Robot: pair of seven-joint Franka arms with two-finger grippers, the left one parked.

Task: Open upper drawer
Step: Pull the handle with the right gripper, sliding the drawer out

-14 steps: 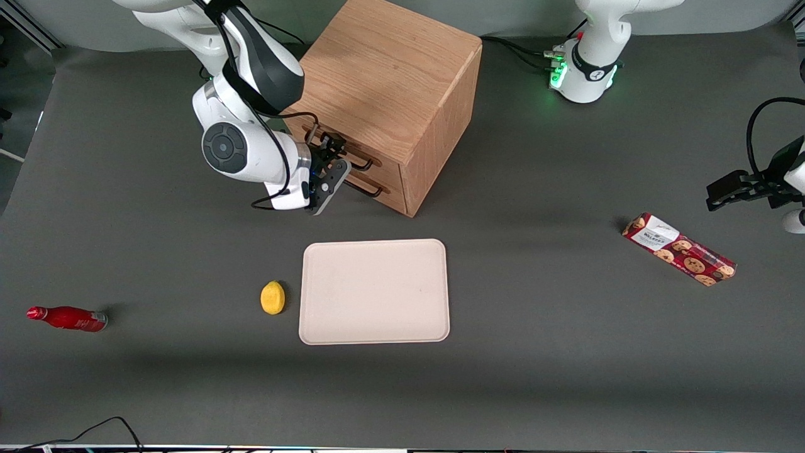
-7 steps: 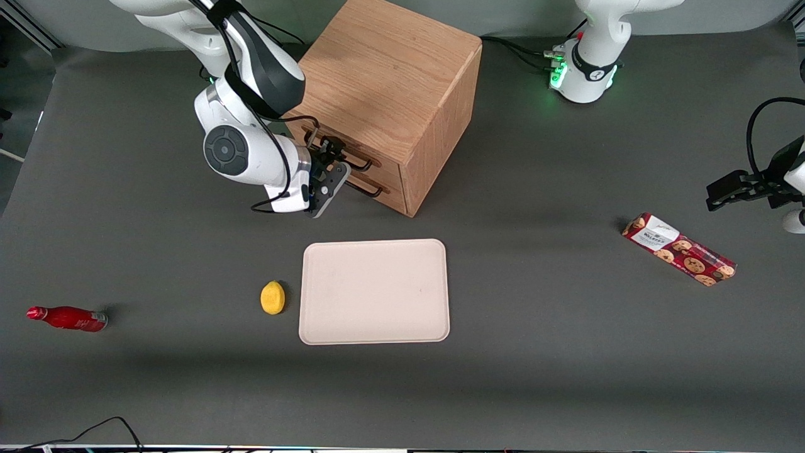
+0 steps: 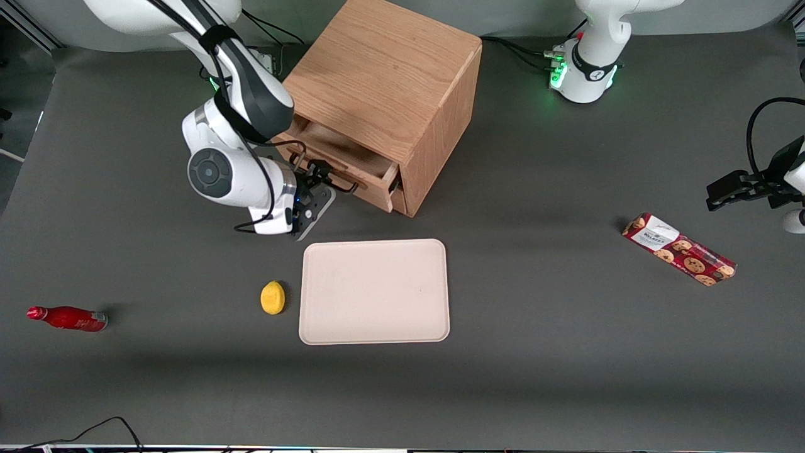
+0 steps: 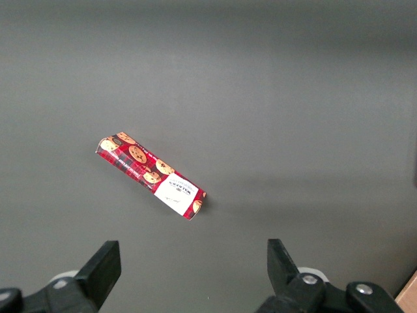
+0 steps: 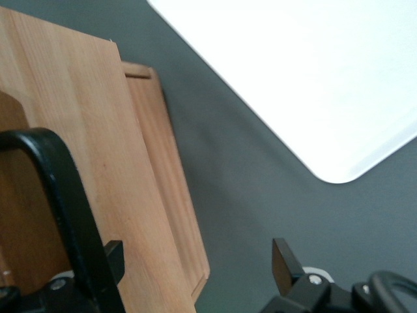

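The oak cabinet stands farther from the front camera than the tray. Its upper drawer is slid partly out toward the front camera, and its hollow inside shows. The drawer's black bar handle runs along the drawer front. My right gripper is at the handle's end toward the working arm. It is open, fingers wide apart. The handle runs close beside one finger. The lower drawer is mostly hidden under the upper one.
A beige tray lies in front of the cabinet, nearer the front camera, with a lemon beside it. A red bottle lies toward the working arm's end. A cookie box lies toward the parked arm's end.
The upper drawer has slid out of the cabinet toward the front camera. My gripper and wrist moved the same way with the handle.
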